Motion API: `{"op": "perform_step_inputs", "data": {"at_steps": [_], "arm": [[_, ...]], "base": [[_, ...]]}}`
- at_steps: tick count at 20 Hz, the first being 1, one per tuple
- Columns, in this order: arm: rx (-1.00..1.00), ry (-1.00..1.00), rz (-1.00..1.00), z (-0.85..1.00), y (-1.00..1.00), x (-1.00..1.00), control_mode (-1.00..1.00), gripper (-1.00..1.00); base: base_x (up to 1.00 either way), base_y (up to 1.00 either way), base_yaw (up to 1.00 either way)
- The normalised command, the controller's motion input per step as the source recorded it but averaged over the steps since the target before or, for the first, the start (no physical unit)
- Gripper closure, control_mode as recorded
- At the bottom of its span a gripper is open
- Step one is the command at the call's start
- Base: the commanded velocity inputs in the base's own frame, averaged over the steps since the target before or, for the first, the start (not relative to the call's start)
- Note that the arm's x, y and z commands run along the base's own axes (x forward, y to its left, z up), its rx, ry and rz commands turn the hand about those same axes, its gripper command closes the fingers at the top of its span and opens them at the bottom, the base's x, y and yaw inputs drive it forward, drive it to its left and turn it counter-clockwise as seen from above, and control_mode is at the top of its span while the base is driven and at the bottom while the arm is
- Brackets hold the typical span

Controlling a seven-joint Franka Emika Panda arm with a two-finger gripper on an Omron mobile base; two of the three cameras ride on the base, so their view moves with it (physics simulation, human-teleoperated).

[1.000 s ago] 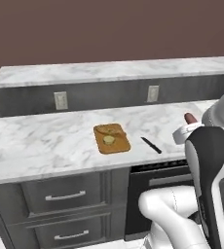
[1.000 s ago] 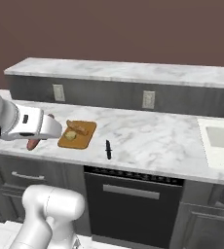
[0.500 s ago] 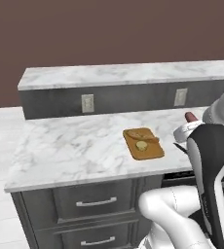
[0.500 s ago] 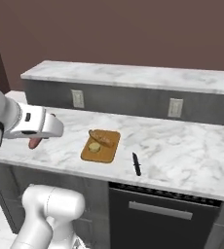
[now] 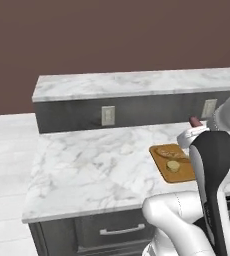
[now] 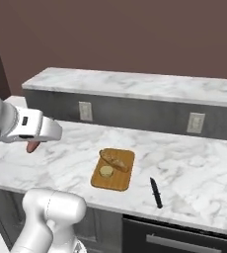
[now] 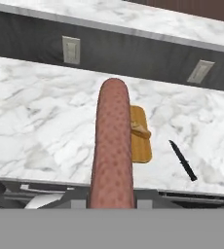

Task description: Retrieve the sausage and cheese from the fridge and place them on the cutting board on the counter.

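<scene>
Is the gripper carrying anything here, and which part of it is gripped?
Yes: the sausage. It sticks out forward from the gripper, which holds it by its near end; the fingers themselves are hidden behind it.

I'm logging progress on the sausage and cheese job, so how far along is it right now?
Done: the cheese lies on the cutting board, beside a tan bread-like piece. In hand: the gripper holds the sausage above the counter. Left: setting the sausage on the board.

Reddish-brown sausage (image 7: 113, 146); orange-brown cutting board (image 6: 120, 179); grey-veined white counter (image 6: 194, 173).
</scene>
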Motion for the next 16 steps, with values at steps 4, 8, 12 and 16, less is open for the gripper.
{"op": "perform_step_inputs", "data": {"at_steps": [4, 8, 12, 16], "arm": [[0.0, 0.0, 0.0, 0.0, 0.0, 0.0, 1.0, 1.0], [0.0, 0.0, 0.0, 0.0, 0.0, 0.0, 1.0, 1.0], [0.0, 0.0, 0.0, 0.0, 0.0, 0.0, 1.0, 1.0], [0.0, 0.0, 0.0, 0.0, 0.0, 0.0, 1.0, 1.0]], "base": [[0.81, 0.24, -0.02], [-0.15, 0.35, -0.36], [-0.09, 0.07, -0.59], [0.17, 0.0, -0.58]]}}
